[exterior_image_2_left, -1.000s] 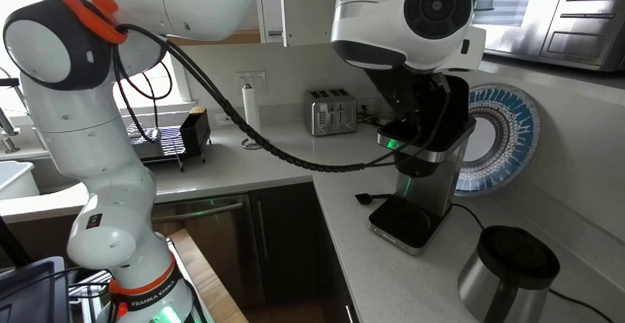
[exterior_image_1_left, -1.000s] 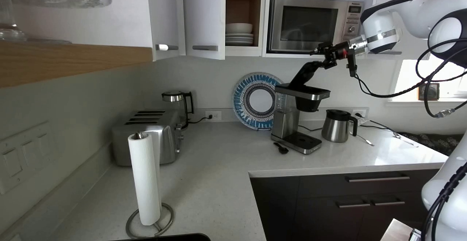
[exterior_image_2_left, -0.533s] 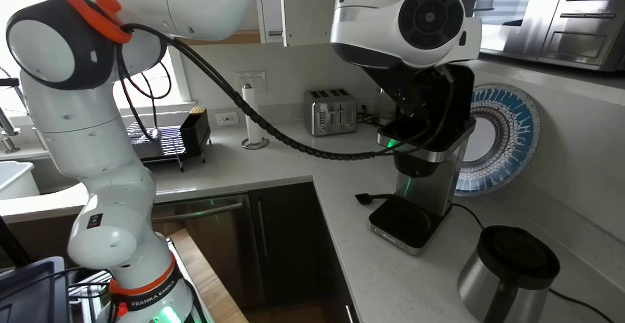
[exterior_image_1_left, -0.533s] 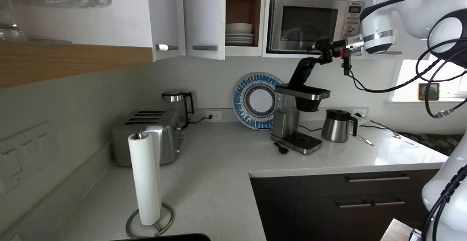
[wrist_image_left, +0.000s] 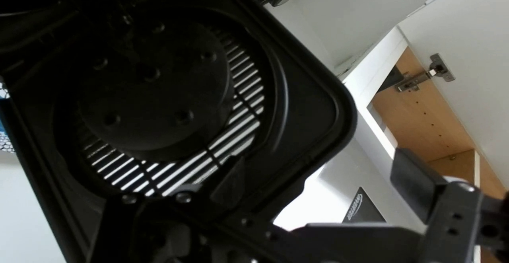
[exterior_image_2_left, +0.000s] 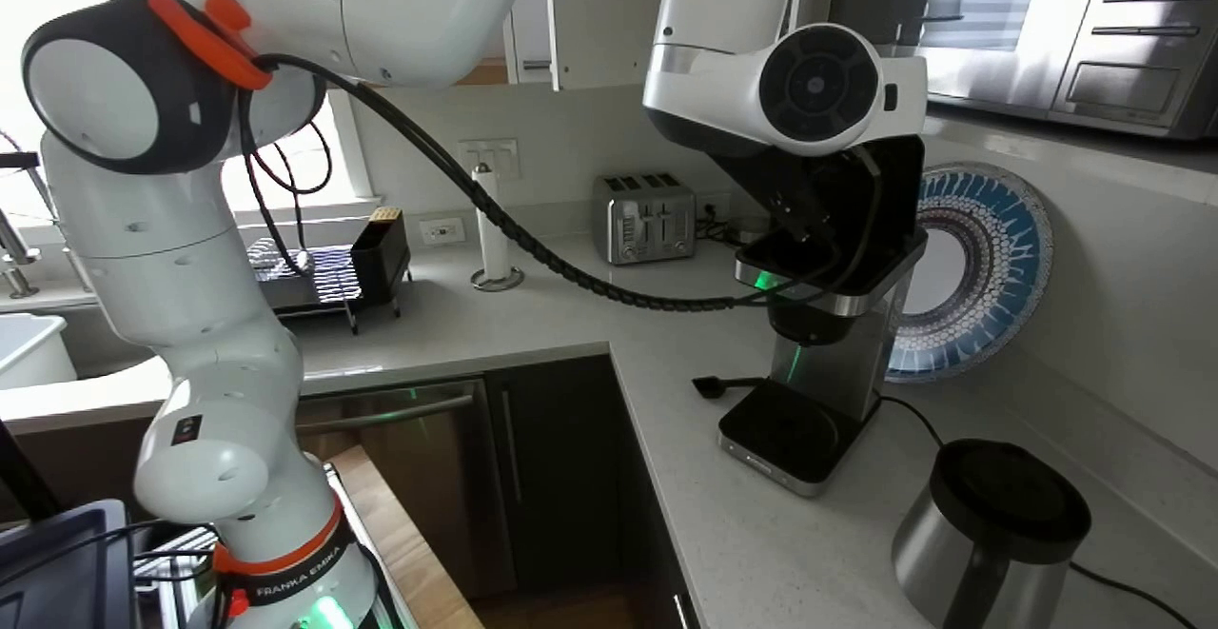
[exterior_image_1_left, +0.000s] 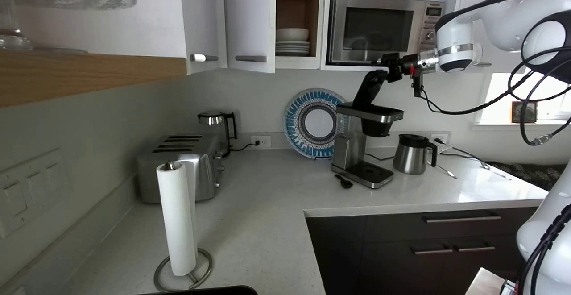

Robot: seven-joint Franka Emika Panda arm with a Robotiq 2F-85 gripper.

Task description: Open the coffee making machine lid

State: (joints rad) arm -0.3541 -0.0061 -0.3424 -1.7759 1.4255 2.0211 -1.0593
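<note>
The black and silver coffee making machine [exterior_image_1_left: 350, 148] stands on the counter and also shows in an exterior view [exterior_image_2_left: 782, 434]. Its dark lid [exterior_image_1_left: 368, 89] is raised steeply above the body, leaning a little forward. In the wrist view the lid's underside [wrist_image_left: 306, 96], with a round disc and slotted ring, fills the left half. My gripper [exterior_image_1_left: 387, 66] is at the lid's upper end. In the wrist view the gripper [wrist_image_left: 323, 171] has its fingers wide apart. One finger overlaps the lid's underside near its edge; contact is unclear. The other finger is clear of it.
A steel carafe [exterior_image_1_left: 410, 154] stands beside the machine. A patterned plate [exterior_image_1_left: 308, 107] leans on the wall behind. The microwave [exterior_image_1_left: 379, 29] and an open cabinet door [exterior_image_1_left: 250, 22] are above. A black scoop [exterior_image_1_left: 344, 181] lies by the base.
The lid has swung back to a more upright angle. In the exterior views my gripper and wrist have moved left, and the wrist is lower. The machine body has not moved.
</note>
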